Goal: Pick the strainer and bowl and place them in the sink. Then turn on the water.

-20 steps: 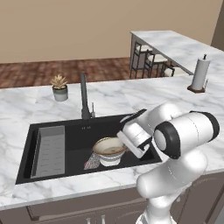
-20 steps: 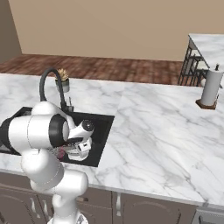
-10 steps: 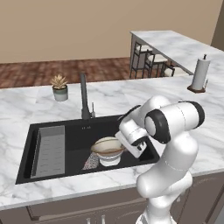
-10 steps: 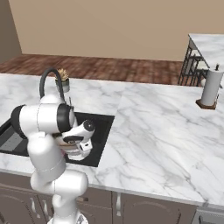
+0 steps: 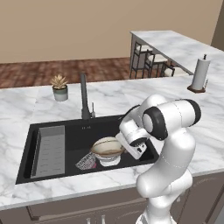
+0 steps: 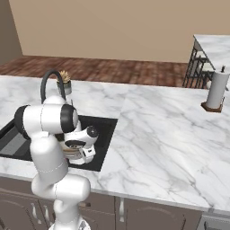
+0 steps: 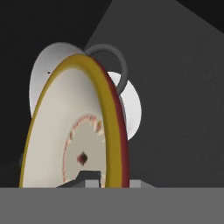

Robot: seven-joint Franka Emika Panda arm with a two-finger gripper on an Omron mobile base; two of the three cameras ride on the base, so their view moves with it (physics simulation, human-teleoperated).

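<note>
Bowl [image 5: 107, 147] sits low inside the sink [image 5: 26, 155], its rim between the gripper's jaws, which stand apart on either side of that edge; in the hand view the bowl [image 7: 74, 127] stands almost edge-on right ahead of the fingertips, pale inside turned to one side, so the gripper is clearly at the rim and not under the body. Having the jaws at the rim looks deliberate: it lets the arm lower the bowl into the basin without the hand itself fouling the walls. Just beneath the bowl sits a white dome [image 5: 109, 160], and I would guess the bowl rests on or beside it. Beyond the gripper, on the far side of the bowl, the strainer [image 5: 86, 162] already lies on the sink floor, near the grey tray [image 5: 50, 150]. Farther off, behind the basin, the faucet [image 5: 83, 96] stands with no stream showing, so the water step seems not yet done.
</note>
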